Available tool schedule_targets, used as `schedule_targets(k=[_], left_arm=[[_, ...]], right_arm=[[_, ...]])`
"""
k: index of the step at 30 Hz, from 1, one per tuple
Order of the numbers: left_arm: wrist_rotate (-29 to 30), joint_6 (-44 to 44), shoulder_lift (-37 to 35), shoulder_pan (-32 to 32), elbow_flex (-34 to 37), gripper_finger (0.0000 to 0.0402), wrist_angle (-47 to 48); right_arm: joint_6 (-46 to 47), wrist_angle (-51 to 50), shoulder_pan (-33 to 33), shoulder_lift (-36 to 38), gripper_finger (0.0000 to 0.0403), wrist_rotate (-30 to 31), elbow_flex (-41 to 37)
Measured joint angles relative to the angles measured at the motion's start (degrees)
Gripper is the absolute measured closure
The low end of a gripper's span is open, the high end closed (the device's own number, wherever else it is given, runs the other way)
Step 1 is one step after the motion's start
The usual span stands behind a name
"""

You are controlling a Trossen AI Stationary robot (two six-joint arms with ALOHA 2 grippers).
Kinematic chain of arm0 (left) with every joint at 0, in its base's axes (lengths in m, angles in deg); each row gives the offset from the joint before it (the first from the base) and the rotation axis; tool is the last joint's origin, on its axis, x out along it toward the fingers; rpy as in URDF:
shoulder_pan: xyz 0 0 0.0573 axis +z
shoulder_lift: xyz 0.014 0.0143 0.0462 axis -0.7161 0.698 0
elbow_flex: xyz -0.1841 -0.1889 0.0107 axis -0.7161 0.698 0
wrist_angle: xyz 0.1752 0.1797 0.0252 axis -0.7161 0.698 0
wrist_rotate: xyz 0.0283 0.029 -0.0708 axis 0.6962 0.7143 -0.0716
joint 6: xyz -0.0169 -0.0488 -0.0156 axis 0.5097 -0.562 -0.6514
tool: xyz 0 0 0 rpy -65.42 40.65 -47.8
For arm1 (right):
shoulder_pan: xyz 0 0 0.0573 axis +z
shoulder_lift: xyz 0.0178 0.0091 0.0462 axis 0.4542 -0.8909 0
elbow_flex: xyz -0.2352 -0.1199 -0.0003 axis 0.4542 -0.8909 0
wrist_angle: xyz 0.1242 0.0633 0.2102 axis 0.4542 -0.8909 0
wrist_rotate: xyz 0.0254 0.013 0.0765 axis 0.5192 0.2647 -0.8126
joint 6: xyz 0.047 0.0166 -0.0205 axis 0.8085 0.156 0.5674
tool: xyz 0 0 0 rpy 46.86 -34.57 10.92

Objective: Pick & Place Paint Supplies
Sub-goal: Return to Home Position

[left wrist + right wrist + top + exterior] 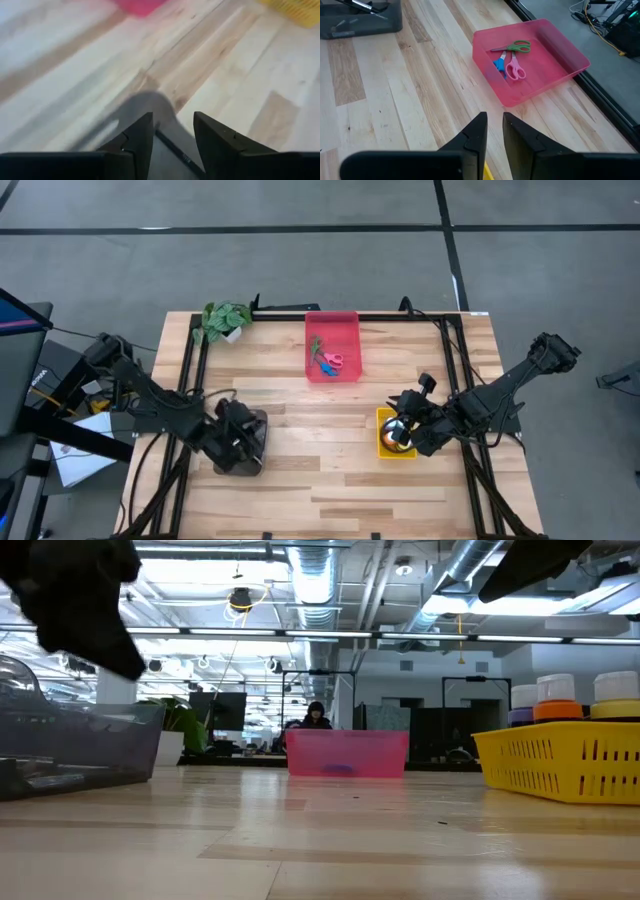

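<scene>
Logging both arms as seen from my station. Left gripper (172, 116) hangs above the grey tray (80, 750), raised clear of its rim. Its fingers (215, 145) stand moderately apart with nothing between them. Straight below the gap, on the tray floor, lies one dark-handled brush (175, 151) — it runs slantwise under the fingertips and neither pad touches it. Right gripper (494, 116) hangs over the yellow tray (560, 765). Its fingers (522, 140) sit close together, only a narrow slot between them, nothing gripped. The paint bottles (556, 705) stand in that yellow tray under the fingers, white caps showing over its rim. Ahead of the right fingertips, well apart from them, sits the pink tray (545, 82) holding three scissors. The green scissors (512, 47) lie farthest from the tips; the pink scissors (514, 70) and blue scissors (498, 67) lie against each other, nearer. Off to one side beyond those fingers, more brushes (362, 6) rest in the grey tray — count unclear.
</scene>
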Motion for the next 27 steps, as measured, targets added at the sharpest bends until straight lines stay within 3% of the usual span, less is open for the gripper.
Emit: schedule_targets(k=[10, 15, 22, 27], left_arm=[[6.4, 13.8, -15.6, -3.1, 0.2, 0.0280, 1.0], [12.5, 14.5, -22.5, -8.7, 6.3, 0.0315, -2.2], [20.3, 19.0, -30.0, -13.1, 19.8, 0.0395, -15.7], [18.0, 39.5, -34.1, -9.6, 27.3, 0.0400, -37.4]], right_arm=[[0.0, -0.5, 0.0, 0.0, 0.0346, 0.0, 0.0], [0.0, -0.5, 0.0, 0.0, 0.0346, -0.2, 0.0], [0.0, -0.5, 0.0, 0.0, 0.0346, -0.2, 0.0], [0.0, -0.4, -0.3, 0.0, 0.0346, 0.0, 0.0]])
